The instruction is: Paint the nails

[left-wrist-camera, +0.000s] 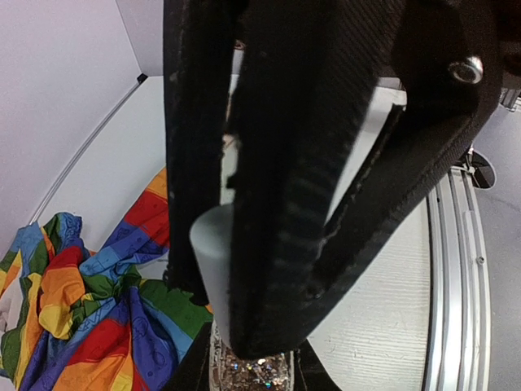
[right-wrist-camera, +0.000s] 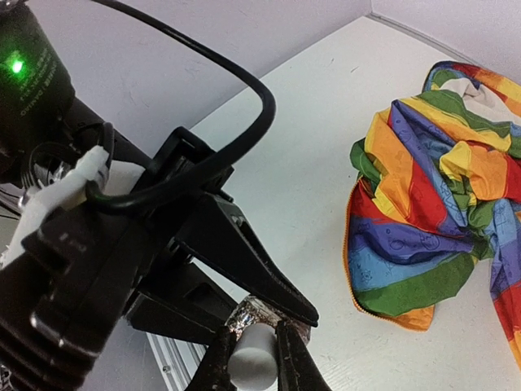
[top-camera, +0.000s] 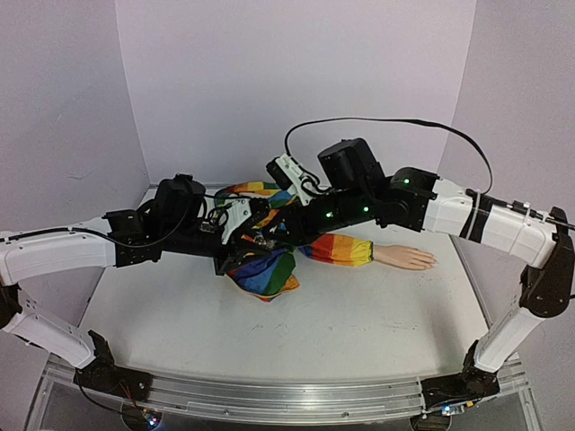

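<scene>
Both the left gripper [left-wrist-camera: 221, 303] and the right gripper [right-wrist-camera: 252, 366] were clenched on a glittery bottle [right-wrist-camera: 262, 316], though the arms hid that grip from above. The nails [top-camera: 429, 262], too small to discern, tipped the hand [top-camera: 404, 258] lying on the table [top-camera: 359, 314] beyond the sleeve [top-camera: 337, 249], apart from both grippers.

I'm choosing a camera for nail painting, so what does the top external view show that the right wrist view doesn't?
Only top external: the small pale peach mannequin hand, lying at the end of the rainbow-striped fabric sleeve. Only right wrist: the right pincer shut on the pale cylindrical cap of a glittery little bottle. Both: that sleeve's striped fabric and the white table.
</scene>
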